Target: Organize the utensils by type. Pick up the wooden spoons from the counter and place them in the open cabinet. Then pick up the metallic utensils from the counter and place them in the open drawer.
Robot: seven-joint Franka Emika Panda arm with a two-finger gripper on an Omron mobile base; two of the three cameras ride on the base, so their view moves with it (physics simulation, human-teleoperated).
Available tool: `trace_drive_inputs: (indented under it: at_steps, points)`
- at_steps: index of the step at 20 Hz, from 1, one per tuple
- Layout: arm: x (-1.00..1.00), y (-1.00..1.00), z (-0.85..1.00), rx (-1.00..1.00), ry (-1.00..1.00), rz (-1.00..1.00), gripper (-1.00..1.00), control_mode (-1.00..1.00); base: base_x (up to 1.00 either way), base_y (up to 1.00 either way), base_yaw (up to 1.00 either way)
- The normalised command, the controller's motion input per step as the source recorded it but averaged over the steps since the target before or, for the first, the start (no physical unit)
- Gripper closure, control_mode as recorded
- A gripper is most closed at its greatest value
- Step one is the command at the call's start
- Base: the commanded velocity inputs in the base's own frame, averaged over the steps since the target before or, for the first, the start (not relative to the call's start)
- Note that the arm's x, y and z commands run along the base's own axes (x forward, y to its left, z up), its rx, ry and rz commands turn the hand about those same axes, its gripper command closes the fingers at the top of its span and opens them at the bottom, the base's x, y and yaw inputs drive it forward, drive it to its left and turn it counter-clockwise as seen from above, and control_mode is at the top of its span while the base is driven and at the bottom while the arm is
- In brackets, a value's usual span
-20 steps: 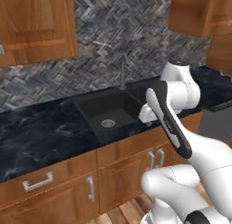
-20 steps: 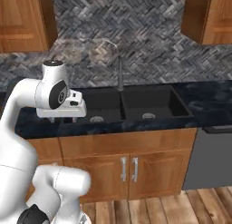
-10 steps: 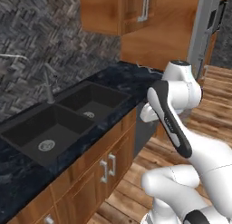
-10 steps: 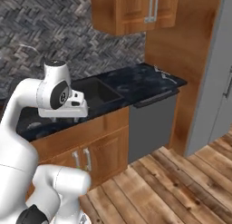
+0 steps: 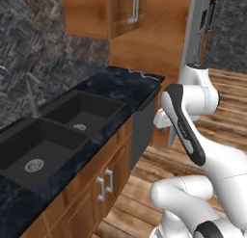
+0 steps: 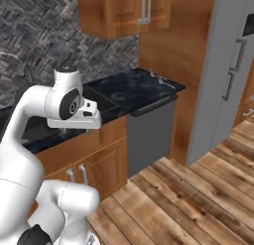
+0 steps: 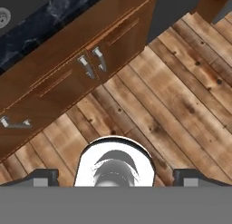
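The jaws (image 7: 116,175) are spread wide with nothing between them, and are held over the wooden floor (image 7: 181,96) in front of the base cupboards (image 7: 81,69). Thin metallic utensils (image 6: 161,79) are seen lying at the far end of the bench (image 6: 134,88), near its back edge beside the tall wooden panel (image 6: 173,50).
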Motion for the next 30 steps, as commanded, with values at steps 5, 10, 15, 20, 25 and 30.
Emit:
trace_drive_inputs:
  at_steps: [5, 10, 15, 20, 25, 30]
  points:
    - [0.00, 0.00, 0.00, 0.00, 0.00, 0.00, -1.00, 1.00, 0.71, 0.37, -0.07]
    - [0.00, 0.00, 0.00, 0.00, 0.00, 0.00, -1.00, 1.00, 0.66, 0.24, -0.49]
    - [0.00, 0.00, 0.00, 0.00, 0.00, 0.00, -1.00, 1.00, 0.37, -0.69, -0.15]
    - [0.00, 0.00, 0.00, 0.00, 0.00, 0.00, -1.00, 1.00, 0.13, -0.93, 0.00]
    - [0.00, 0.00, 0.00, 0.00, 0.00, 0.00, -1.00, 1.00, 0.31, -0.90, 0.00]
    - [0.00, 0.00, 0.00, 0.00, 0.00, 0.00, -1.00, 1.00, 0.35, -0.82, 0.09]
